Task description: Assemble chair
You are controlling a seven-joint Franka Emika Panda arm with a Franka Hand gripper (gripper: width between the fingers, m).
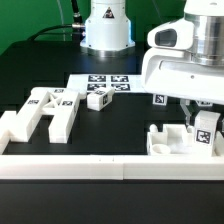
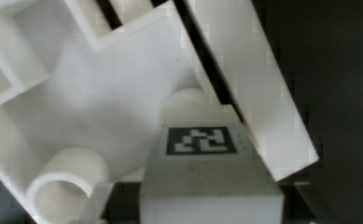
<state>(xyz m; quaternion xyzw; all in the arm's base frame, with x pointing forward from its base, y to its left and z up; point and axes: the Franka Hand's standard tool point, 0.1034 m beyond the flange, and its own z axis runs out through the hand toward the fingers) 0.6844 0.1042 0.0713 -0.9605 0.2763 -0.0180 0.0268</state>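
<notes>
Chair (image 1: 45,112) in pieces on the black table (image 1: 120,128): an H-frame (image 1: 40,118) lies at the front-left edge and a block (image 1: 98,99) sits mid-table near the marker board (image 1: 105,82). At the front-right corner, the gripper (image 1: 203,118) has its jaws clamped on a tagged bar (image 2: 203,160) beside a notched part (image 1: 168,140).

Black tabletop (image 1: 120,130), green backdrop (image 1: 22,18) behind, white border wall (image 1: 100,168) along front
</notes>
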